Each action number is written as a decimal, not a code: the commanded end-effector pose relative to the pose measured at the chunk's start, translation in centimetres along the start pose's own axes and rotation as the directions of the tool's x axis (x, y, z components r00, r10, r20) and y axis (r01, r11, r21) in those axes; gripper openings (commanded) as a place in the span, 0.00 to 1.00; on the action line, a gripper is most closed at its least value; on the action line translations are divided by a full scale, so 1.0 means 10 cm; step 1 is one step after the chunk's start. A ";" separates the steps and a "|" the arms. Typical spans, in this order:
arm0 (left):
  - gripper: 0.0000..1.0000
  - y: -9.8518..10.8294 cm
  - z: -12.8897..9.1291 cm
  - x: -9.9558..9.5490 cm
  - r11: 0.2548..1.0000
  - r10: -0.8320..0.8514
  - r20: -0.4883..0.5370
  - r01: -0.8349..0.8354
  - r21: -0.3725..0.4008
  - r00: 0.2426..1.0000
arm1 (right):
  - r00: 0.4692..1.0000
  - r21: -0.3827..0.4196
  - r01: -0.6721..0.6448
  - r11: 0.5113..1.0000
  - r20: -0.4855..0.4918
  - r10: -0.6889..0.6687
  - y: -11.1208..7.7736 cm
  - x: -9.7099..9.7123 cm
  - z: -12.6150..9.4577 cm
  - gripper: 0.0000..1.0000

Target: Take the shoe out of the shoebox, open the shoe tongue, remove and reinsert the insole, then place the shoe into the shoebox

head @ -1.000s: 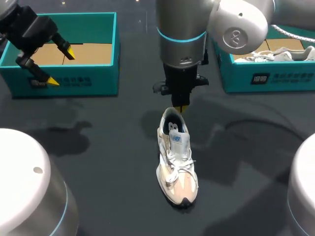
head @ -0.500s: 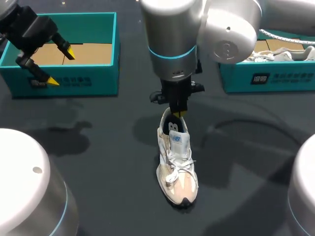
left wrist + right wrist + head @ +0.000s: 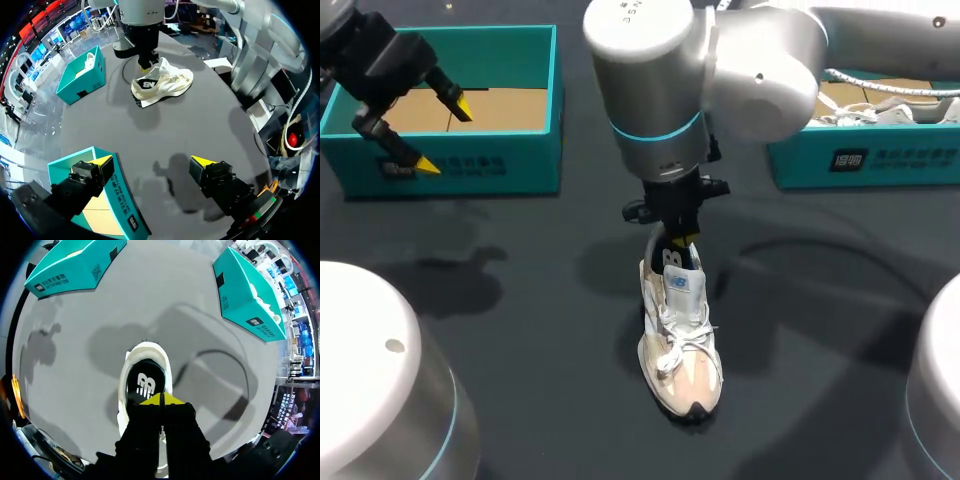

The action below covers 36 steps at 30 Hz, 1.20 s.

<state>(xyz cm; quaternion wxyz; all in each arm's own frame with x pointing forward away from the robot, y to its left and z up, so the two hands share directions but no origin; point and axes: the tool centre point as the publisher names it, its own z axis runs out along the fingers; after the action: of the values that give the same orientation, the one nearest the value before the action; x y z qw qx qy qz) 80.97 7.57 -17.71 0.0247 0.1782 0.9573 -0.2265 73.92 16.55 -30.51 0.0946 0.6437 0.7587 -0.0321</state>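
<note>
1. The shoe point(image 3: 678, 335) is set upright on the table point(image 3: 520, 330), toe near.
2. The right end effector point(image 3: 161, 399) is closed over its heel opening.
3. The left end effector point(image 3: 442, 135) is held open above the far-left shoebox point(image 3: 520, 150).

We note dark table point(image 3: 520, 300). Shoe point(image 3: 680, 340) stands upright on it, sole down. Teal box point(image 3: 470, 165) sits well left of shoe, beyond its heel. Second box point(image 3: 880, 160), also teal, sits well right of shoe, beyond heel too.
</note>
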 end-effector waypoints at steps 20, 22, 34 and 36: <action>1.00 0.00 0.00 0.00 1.000 0.000 -0.002 0.000 -0.003 1.000 | 0.984 0.034 -0.096 0.995 0.151 0.090 0.04 0.19 0.33 0.00; 1.00 0.00 0.00 0.00 1.000 0.000 -0.002 0.000 -0.003 1.000 | 0.978 0.044 -0.112 0.993 0.184 0.102 0.02 0.21 0.36 0.00; 1.00 0.00 0.00 0.00 1.000 0.000 -0.002 0.000 -0.003 1.000 | 0.953 0.019 -0.151 0.988 0.268 0.141 0.01 0.22 0.66 0.00; 1.00 0.00 0.00 0.00 1.000 0.000 -0.002 0.000 -0.003 1.000 | 0.959 0.036 -0.150 0.988 0.251 0.136 0.03 0.23 0.72 0.00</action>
<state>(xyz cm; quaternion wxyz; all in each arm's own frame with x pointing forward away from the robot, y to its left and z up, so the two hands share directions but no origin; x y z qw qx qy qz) 80.97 7.57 -17.72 0.0247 0.1782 0.9572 -0.2266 74.09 17.21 -36.92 0.1749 0.6907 0.6918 -0.1176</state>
